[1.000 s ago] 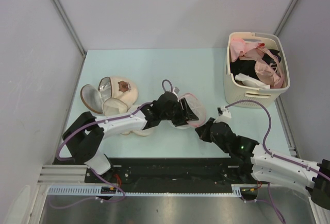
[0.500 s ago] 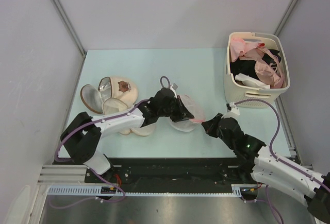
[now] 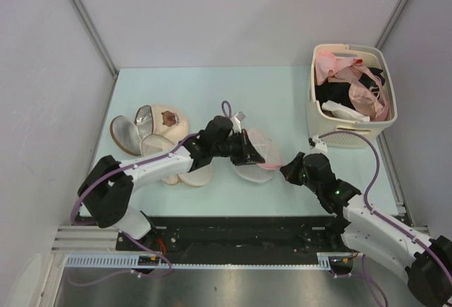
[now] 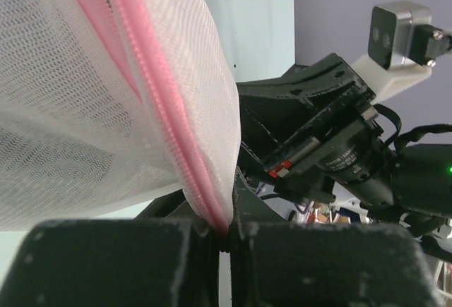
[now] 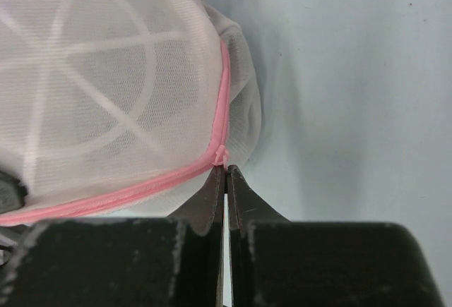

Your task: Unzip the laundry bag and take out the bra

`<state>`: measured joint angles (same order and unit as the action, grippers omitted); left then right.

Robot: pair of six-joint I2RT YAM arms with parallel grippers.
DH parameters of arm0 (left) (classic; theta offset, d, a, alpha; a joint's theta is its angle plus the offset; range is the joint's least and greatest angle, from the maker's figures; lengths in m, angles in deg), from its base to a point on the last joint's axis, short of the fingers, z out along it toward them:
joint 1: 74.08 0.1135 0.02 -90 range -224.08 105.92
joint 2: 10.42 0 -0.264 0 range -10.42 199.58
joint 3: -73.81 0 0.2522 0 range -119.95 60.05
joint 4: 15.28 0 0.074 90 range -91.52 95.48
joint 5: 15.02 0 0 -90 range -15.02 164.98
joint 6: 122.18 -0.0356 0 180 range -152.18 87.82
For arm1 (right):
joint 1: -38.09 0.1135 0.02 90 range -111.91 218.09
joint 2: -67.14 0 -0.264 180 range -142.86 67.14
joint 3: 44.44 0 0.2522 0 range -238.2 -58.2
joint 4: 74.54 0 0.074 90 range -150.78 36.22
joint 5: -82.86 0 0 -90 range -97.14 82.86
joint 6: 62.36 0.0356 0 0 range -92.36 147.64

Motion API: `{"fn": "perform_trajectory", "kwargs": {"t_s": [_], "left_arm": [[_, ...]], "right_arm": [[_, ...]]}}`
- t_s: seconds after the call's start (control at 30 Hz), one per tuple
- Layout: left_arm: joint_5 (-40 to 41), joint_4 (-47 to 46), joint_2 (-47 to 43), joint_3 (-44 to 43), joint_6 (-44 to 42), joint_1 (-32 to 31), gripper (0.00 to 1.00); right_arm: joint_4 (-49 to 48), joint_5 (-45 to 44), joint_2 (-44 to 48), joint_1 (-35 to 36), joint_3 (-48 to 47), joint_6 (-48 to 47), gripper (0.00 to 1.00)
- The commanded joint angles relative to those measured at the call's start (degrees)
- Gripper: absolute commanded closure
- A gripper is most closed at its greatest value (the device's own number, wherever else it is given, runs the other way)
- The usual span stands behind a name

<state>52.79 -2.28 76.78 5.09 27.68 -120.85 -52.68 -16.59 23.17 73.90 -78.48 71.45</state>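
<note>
The laundry bag (image 3: 261,146) is sitting mid-frame in the top view. The left gripper (image 4: 224,231) is clamping tight on its pink zip rim (image 4: 166,120). The right gripper (image 5: 226,180) is squeezed closed, tips touching the zip nub (image 5: 222,154), and I can't tell if it's actually pinching it. Not making out the bra anywhere.

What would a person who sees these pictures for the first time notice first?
The white mesh laundry bag with its pink zip, in the middle of the table, pinched from both sides by the left gripper and right gripper. Next, the cream basket of pink and black garments at the far right.
</note>
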Motion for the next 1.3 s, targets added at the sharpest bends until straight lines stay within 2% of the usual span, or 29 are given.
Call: {"fn": "perform_trajectory", "kwargs": {"t_s": [0.0,0.1,0.2,0.23,0.33,0.43,0.5,0.53,0.6,0.63,0.7,0.73,0.8,0.9,1.07,1.27], "left_arm": [[-5.04,-0.39,-3.7,-0.67,-5.08,0.62,1.0],[-4.53,3.91,-4.49,-1.03,-8.86,0.62,1.0],[-3.65,6.8,-4.23,-1.03,-11.5,0.62,1.0],[-3.56,6.99,-3.88,-0.94,-11.95,0.62,0.99],[-3.99,6.03,-3.88,0.46,-12.13,0.62,1.0],[-3.47,7.08,-3.7,0.56,-12.92,0.62,1.0],[-2.68,9.61,-3.61,-0.5,-14.14,0.62,0.84],[-1.37,10.76,-3.61,-1.02,-14.67,0.62,0.67],[0.48,14.27,-4.66,-2.52,-16.52,0.62,0.57],[2.75,15.51,-5.28,-3.13,-17.31,0.62,0.46],[6.01,20.32,-6.77,-5.59,-20.82,0.71,0.35],[9.85,22.35,-7.13,-6.73,-22.14,0.71,0.21],[12.26,26.83,-7.3,-10.16,-25.04,0.8,0.14],[13.49,28.26,-8.09,-12.1,-26.63,1.58,0.11],[11.57,29.93,-10.55,-12.63,-26.81,4.57,0.11],[8.67,31.86,-15.21,-11.05,-28.48,12.04,0.1]], "right_arm": [[0.43,-1.45,-1.65,-0.92,0.94,-2.5,1.0],[1.13,-0.13,-1.04,-0.92,0.15,-3.73,1.0],[5.07,-0.04,0.45,-0.92,-2.57,-5.22,0.8],[7.17,-0.13,1.59,-0.83,-3.19,-5.49,0.62],[11.48,-0.39,4.23,-0.66,-5.65,-6.72,0.4],[16.49,-0.83,5.82,-0.22,-8.37,-8.48,0.35],[18.7,-1.62,7.31,0.05,-10.21,-8.92,0.34],[20.19,-1.88,7.75,0.13,-10.75,-9.01,0.34],[21.17,-2.5,9.07,0.84,-11.8,-8.75,0.34],[21.52,-2.76,9.25,1.01,-12.76,-8.57,0.34],[21.44,-3.29,8.99,1.71,-13.82,-8.22,0.34],[21.17,-3.38,8.72,2.06,-14.61,-8.04,0.34],[20.03,-3.47,6.89,3.38,-15.41,-7.95,0.34],[19.5,-6.27,2.59,8.55,-18.04,-9.44,0.34],[21.43,-20.15,-6.38,19.8,-25.41,-12.69,0.3],[21.35,-29.21,-18.69,29.04,-30.87,-17.34,0.15]]}}
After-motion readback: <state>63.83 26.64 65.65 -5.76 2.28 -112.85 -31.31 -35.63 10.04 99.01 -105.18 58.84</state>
